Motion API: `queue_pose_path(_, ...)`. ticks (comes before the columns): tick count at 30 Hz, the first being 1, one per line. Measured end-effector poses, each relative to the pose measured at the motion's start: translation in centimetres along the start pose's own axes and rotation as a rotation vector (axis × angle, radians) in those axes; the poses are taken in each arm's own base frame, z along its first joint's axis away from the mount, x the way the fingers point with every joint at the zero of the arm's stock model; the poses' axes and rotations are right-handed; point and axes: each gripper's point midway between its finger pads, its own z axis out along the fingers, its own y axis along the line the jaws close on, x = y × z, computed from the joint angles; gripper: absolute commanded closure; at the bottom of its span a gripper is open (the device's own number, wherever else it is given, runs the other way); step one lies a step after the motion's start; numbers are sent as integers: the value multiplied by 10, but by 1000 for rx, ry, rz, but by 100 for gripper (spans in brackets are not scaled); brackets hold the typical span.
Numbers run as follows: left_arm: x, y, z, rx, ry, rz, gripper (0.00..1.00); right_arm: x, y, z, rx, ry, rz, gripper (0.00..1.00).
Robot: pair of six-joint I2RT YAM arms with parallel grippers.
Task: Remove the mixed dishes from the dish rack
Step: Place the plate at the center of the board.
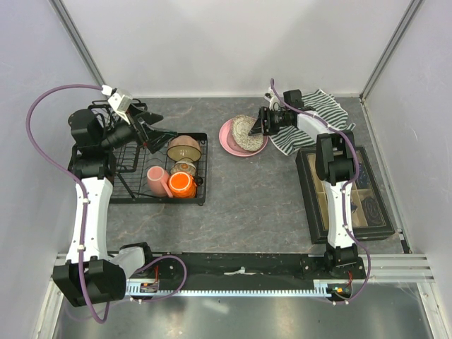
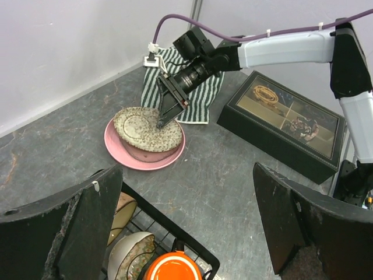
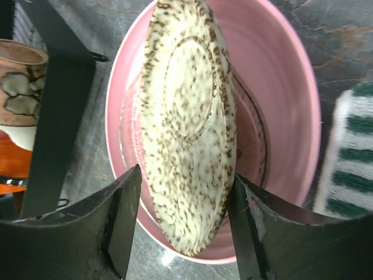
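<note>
We look into a pale booth. Plain lilac-white walls [image 1: 212, 42] rise beyond the right pincer [image 1: 256, 127] and well off to either side of it, and slim metal posts [image 1: 78, 42] join them at the far corners. Beneath the pincer spreads a grey, mottled, stone-look tabletop [image 1: 247, 198]. Far in front of the pincer, an aluminium rail [image 1: 395, 265] edges the table's near side. The light is soft and even, and we see only faint shadows.
</note>
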Motion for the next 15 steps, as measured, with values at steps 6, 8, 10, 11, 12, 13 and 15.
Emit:
queue_pose_path(6,5,1,-1,-3,15,4,1,-4,-4,-7,61,5,-44,31)
queue_pose_path(8,6,2,-1,-5,17,9,1,-5,-4,-11,83,7,-61,31)
queue_pose_path(10,7,3,-1,-7,19,16,1,-7,-4,-14,100,7,-77,31)
queue_pose_path(11,7,3,-1,-8,20,21,1,-8,-4,-15,108,7,-85,31)
queue_pose_path(12,8,4,-1,-10,22,23,1,-9,-3,-16,114,8,-92,31)
queue_pose_path(13,9,4,-1,-13,27,22,1,-9,-3,-18,123,10,-100,31)
queue_pose_path(15,11,7,-2,-31,36,28,1,-9,-2,-20,133,15,-113,31)
